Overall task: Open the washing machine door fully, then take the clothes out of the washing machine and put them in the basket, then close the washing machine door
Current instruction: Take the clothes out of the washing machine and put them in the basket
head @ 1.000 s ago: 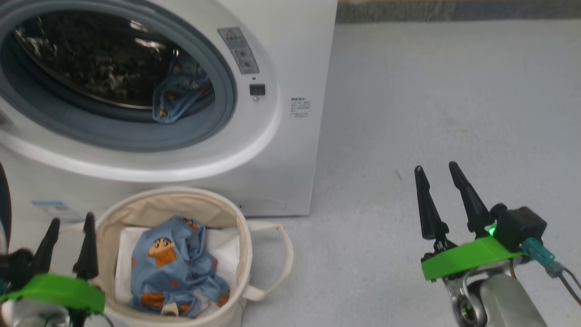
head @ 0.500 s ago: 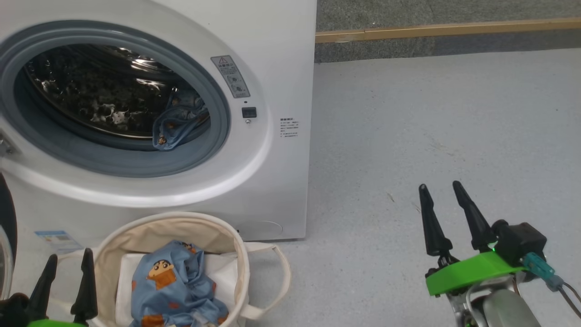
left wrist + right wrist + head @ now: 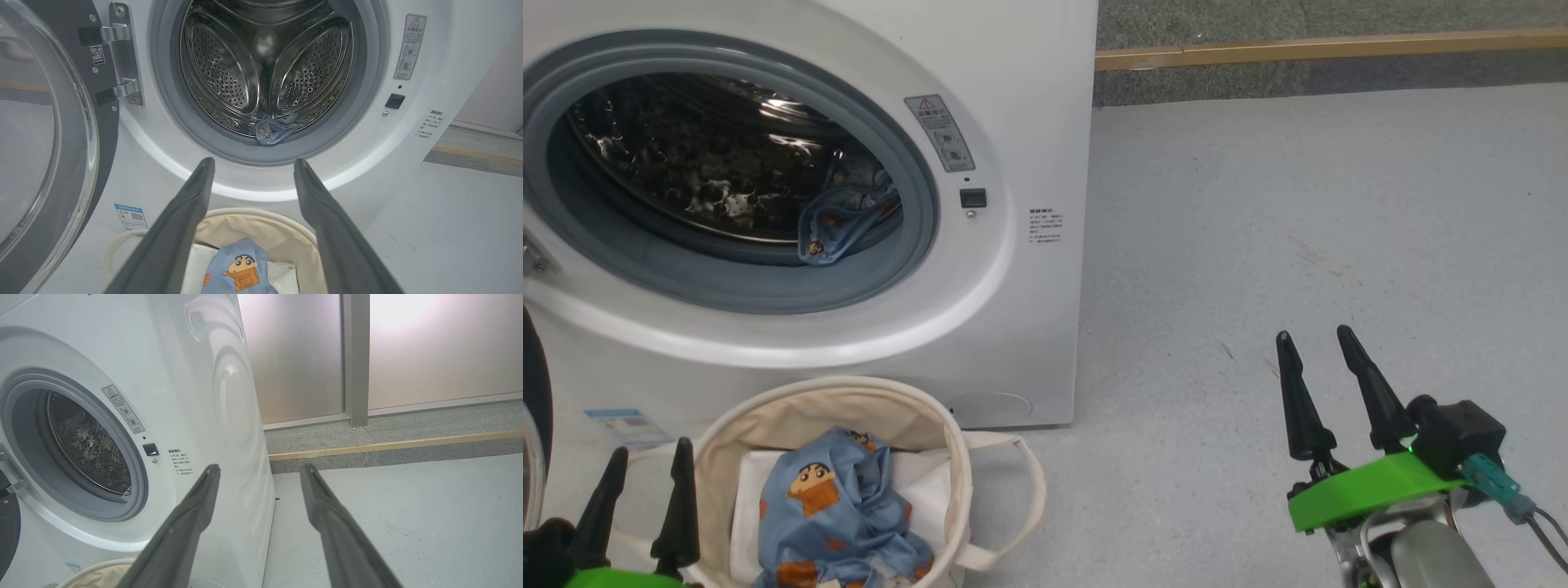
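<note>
The white washing machine (image 3: pixel 1013 106) has its round door (image 3: pixel 45 139) swung open to the left on its hinge (image 3: pixel 122 53). One piece of the blue printed clothes (image 3: pixel 837 220) lies at the drum's front lip (image 3: pixel 276 128). Another of the clothes (image 3: pixel 837 510) sits in the cream basket (image 3: pixel 956 457) in front of the washer, on a white sheet. My left gripper (image 3: pixel 652 451) hovers open and empty just left of the basket, pointing at the drum mouth (image 3: pixel 253 163). My right gripper (image 3: pixel 1315 332) stands open and empty over the floor, well right of the washer (image 3: pixel 259 467).
Grey floor (image 3: pixel 1298 212) stretches to the right of the washer. A wooden strip (image 3: pixel 1323 45) and a grey kerb run along the back, with pale wall panels (image 3: pixel 294 355) behind. The basket's loop handle (image 3: pixel 1025 498) sticks out to the right.
The head camera tilted up over the last second, so the washer and basket sit lower in the picture. Both grippers stay open; the clothes have not moved.
</note>
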Robot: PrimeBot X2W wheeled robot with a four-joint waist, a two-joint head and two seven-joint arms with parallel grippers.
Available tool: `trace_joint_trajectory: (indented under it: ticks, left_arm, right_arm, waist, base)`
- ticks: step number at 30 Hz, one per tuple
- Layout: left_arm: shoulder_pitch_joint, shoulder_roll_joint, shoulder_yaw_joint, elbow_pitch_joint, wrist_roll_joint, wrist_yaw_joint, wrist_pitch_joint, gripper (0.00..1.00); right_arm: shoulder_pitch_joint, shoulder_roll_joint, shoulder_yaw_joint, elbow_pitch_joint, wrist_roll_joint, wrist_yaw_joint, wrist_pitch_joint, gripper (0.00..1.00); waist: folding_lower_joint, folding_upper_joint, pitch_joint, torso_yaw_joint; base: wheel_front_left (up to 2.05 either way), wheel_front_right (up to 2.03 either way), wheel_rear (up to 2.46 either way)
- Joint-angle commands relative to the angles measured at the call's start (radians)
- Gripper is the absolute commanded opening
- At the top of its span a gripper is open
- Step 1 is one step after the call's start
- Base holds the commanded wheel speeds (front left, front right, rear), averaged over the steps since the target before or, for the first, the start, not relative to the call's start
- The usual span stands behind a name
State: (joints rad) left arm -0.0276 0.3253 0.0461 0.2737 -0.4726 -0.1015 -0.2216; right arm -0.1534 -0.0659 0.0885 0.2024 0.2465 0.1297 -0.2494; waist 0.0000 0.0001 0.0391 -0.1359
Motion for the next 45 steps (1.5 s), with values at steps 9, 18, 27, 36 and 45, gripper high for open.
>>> trace_joint_trajectory:
  ticks: [9,18,27,36,45]
  left_arm:
    - [-0.067,0.046,0.027,-0.054,0.0,0.008,-0.001,1.0]
    - [-0.075,0.046,0.015,-0.042,-0.004,0.009,-0.001,1.0]
    - [-0.088,0.043,-0.001,-0.029,-0.007,0.007,-0.003,1.0]
    - [-0.192,0.056,-0.059,0.016,0.002,-0.004,0.042,1.0]
    - [-0.463,0.081,-0.178,0.155,0.003,-0.025,0.119,1.0]
  right_arm:
    - [-0.018,0.009,0.023,-0.026,-0.011,0.001,-0.012,1.0]
    - [-0.023,0.01,0.024,-0.022,-0.013,0.001,-0.012,1.0]
    - [-0.026,0.01,0.032,-0.021,-0.011,0.001,-0.012,1.0]
    - [-0.035,0.007,0.026,-0.026,-0.011,0.001,-0.012,1.0]
    - [-0.08,0.009,0.021,-0.049,-0.016,0.001,-0.012,1.0]
  waist:
    - [0.0,-0.0001,0.005,-0.013]
    - [0.0,-0.0001,0.01,-0.013]
    - [0.0,-0.0001,0.013,-0.016]
    - [0.0,-0.0001,0.055,-0.005]
    - [0.0,-0.0001,0.174,-0.012]
  base:
    - [0.0,0.0,0.0]
    - [0.0,0.0,0.0]
    - [0.0,0.0,0.0]
    - [0.0,0.0,0.0]
    - [0.0,0.0,0.0]
